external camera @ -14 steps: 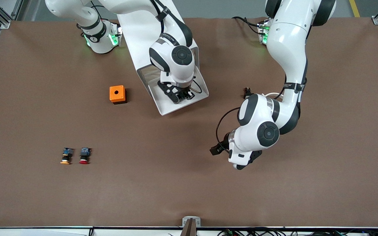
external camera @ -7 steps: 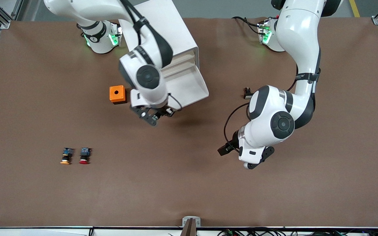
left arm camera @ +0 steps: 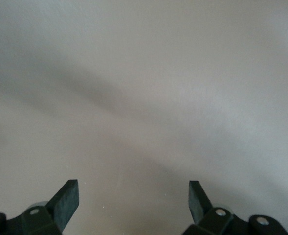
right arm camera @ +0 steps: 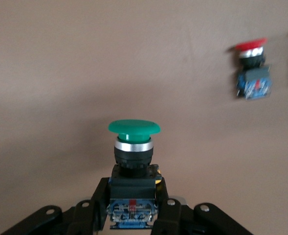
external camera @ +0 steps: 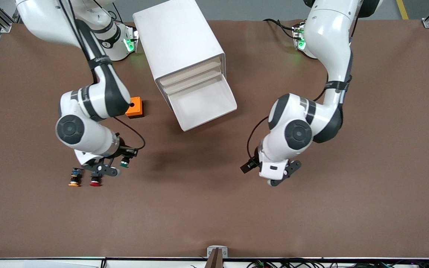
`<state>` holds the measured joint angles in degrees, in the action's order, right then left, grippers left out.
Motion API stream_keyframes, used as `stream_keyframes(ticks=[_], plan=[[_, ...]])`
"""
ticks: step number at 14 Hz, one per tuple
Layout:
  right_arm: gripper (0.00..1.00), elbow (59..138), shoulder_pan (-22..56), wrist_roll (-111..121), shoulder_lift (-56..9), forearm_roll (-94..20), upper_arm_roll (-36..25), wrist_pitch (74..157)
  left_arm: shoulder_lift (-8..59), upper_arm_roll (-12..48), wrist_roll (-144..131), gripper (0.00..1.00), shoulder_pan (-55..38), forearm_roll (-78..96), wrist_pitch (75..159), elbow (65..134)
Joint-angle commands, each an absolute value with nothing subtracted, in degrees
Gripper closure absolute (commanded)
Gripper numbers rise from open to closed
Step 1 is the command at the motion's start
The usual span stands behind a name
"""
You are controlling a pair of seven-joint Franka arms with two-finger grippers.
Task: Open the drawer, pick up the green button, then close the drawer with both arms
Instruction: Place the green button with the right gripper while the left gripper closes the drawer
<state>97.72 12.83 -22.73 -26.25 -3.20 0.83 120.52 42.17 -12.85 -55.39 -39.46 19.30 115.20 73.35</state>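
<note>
- Two white jointed arms share the brown table; the right gripper hangs over the table toward the right arm's end, clamped on the small green-capped push button by its black-and-blue body.
- From the right wrist view, the fingers press the body from both sides, and the button's long axis runs straight out from the gripper, green cap leading.
- Just beside the right gripper, a red-capped button and a yellow-capped button lie side by side on the table, caps toward the front camera; the carried one looks destined, I judge, for a spot next to the red one, on its side toward the table's middle.
- Well apart from that gripper, the shallow white tray drawer stands pulled out of the big white rounded cabinet, its open end slanting toward the front camera and the left arm's end; no button shows in the tray.
- The left gripper waits over bare table with its fingers spread wide and nothing between them.
- The coming close turns on this: the drawer lies up the table from the left gripper, and that free arm is the nearer one, so the push should probably fall to it, along the drawer's slanted axis into the cabinet.
- A small orange box with a round hole sits beside the cabinet, partly covered by the right arm.
</note>
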Motion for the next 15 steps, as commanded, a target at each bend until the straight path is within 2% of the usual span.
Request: stream_keyframes(ticks=[1,6,15], plan=[[1.0,103.7,9.33,-13.22,-26.27,-3.08,1.85,130.48,40.96,-13.1,-57.82,0.01,-43.76,17.4,116.89,77.42],[1.0,103.98,7.12,-9.32,-33.21,0.87,1.85,140.7,42.18,-13.1,-62.4,0.01,-48.42,17.49,116.89,78.05],[0.97,102.75,6.94,-9.14,-37.44,1.49,1.85,143.09,44.21,-12.92,-66.79,0.01,-54.67,17.58,116.98,78.75]])
